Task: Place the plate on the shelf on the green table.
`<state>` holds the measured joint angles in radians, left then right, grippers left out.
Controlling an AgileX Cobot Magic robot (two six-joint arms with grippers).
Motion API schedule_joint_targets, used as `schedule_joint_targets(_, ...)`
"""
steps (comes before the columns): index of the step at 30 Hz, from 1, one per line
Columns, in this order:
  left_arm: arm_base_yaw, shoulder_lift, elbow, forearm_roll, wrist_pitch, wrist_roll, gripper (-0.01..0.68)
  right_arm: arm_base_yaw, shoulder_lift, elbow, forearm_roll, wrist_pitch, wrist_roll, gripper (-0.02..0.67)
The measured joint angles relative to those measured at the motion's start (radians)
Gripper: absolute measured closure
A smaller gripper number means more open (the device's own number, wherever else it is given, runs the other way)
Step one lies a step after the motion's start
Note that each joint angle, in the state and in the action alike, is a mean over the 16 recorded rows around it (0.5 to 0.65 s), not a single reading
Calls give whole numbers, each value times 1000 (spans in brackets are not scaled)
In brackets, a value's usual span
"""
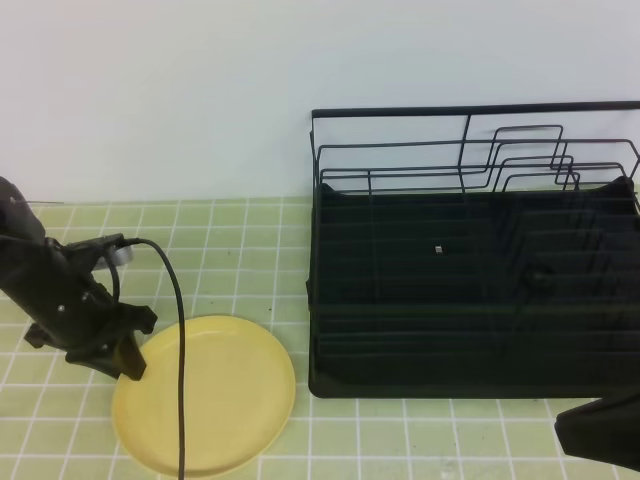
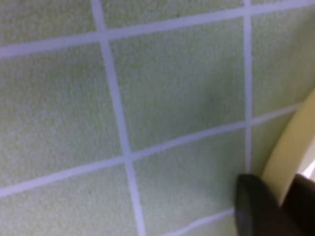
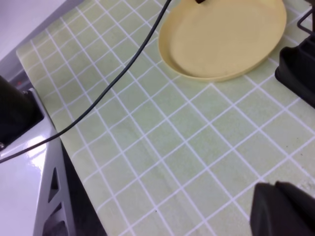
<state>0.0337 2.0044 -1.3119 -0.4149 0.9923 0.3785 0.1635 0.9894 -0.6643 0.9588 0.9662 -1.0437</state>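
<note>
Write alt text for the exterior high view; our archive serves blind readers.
A pale-yellow plate lies flat on the green tiled table, the left claw at its left rim. A black wire dish rack stands to its right, holding no dishes.

Bright, even light with faint shadows; the left wrist view is blurred.

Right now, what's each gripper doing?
Left gripper: closing on the plate's rim, one finger each side.
Right gripper: shut, holding nothing.
</note>
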Motion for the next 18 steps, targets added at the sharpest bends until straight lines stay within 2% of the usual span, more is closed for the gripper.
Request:
schedule_joint_targets(6,0,4,0,11,5,0,669,0,0,0,0,0,0,651)
schedule_joint_targets(18,0,-12,-22,13,42,1,673,0,0,0,0,0,0,651)
